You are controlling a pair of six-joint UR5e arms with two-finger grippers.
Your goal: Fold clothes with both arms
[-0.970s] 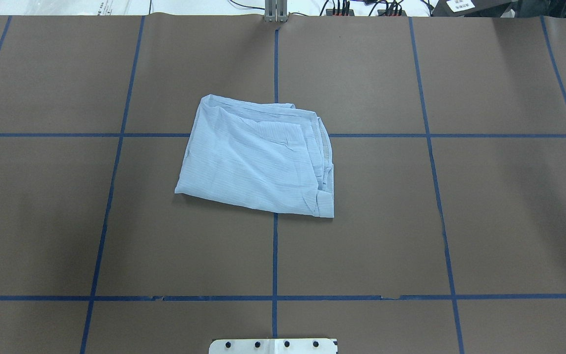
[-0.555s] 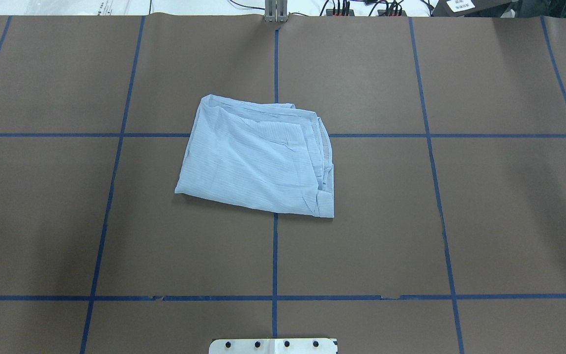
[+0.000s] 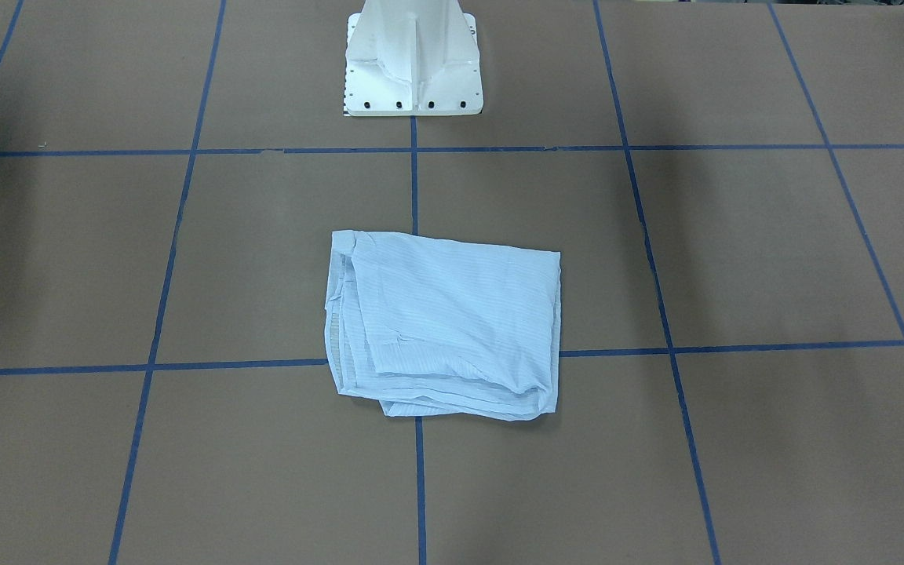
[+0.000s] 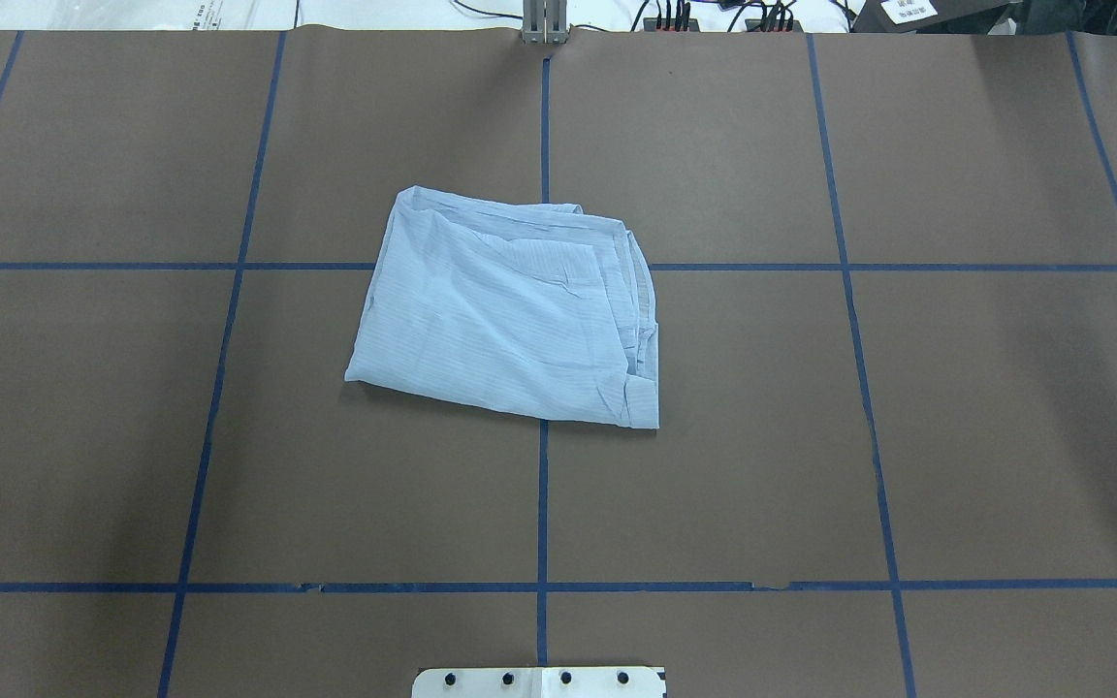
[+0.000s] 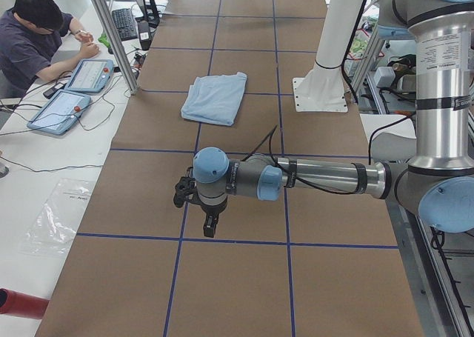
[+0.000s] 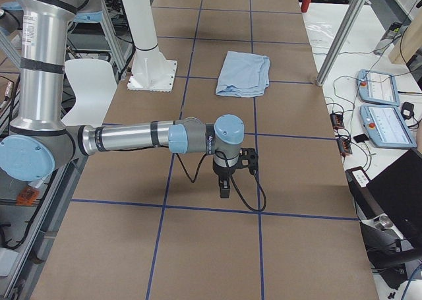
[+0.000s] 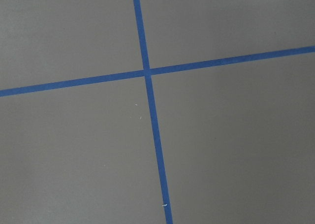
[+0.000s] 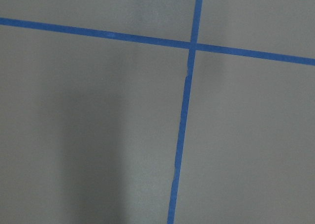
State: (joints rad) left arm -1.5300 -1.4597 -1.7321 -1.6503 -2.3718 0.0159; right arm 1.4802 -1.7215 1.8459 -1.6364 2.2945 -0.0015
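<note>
Light-blue ribbed shirt [image 4: 505,315] lies folded into a rough rectangle at the middle of the brown paper-covered table [image 4: 956,436], over a crossing of blue tape lines [image 4: 542,504], with nothing touching it. Both arms reach out over the table's ends, well apart from it. The left gripper [image 5: 209,226] and right gripper [image 6: 225,189] point downward; whether their jaws are apart or together cannot be told.

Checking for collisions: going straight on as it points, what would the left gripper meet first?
Likely the bare table near a tape crossing; the left gripper points down, away from the shirt.
</note>
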